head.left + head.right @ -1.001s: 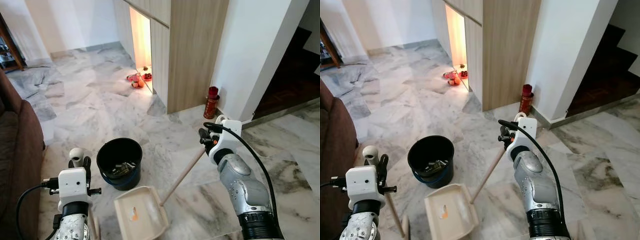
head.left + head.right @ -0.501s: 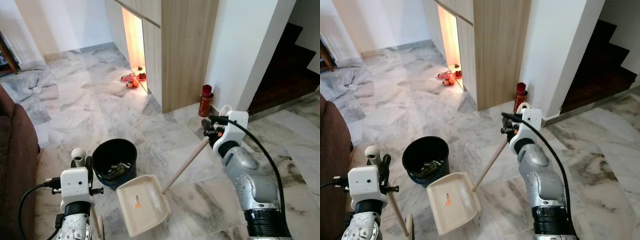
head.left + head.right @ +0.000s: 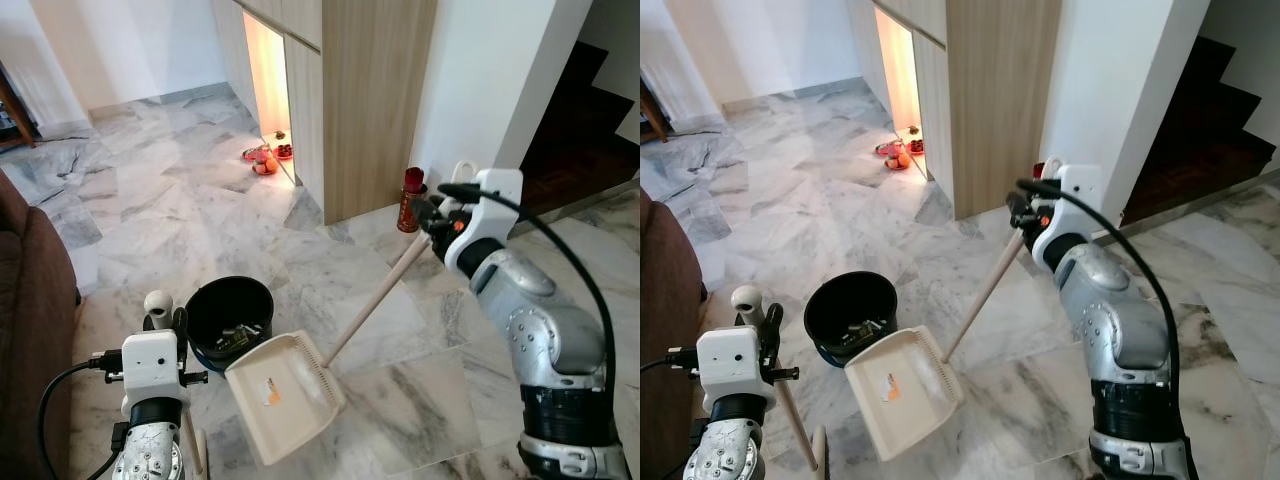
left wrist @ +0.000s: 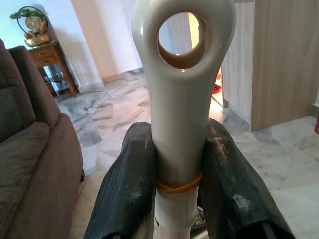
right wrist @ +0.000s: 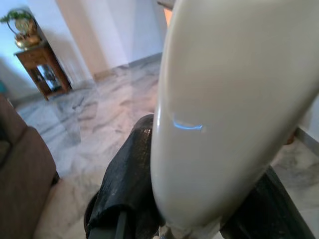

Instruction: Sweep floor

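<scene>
Cream dustpan (image 3: 283, 394) is seen lower centre, tilted, pan raised toward the black bucket (image 3: 232, 320) just upper left of it; an orange mark is visible inside. Its long wooden handle (image 3: 378, 298) is angled up to the right. Broom handle (image 4: 183, 107), cream plastic with a hang-hole and a rubber band, is held upright at lower left.

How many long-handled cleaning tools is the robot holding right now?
2. The right gripper holds the dustpan by its long wooden handle, the pan tilted beside the black bucket. The left gripper clamps a pale handle with a hanging hole, probably the broom's; its head is hidden.
</scene>
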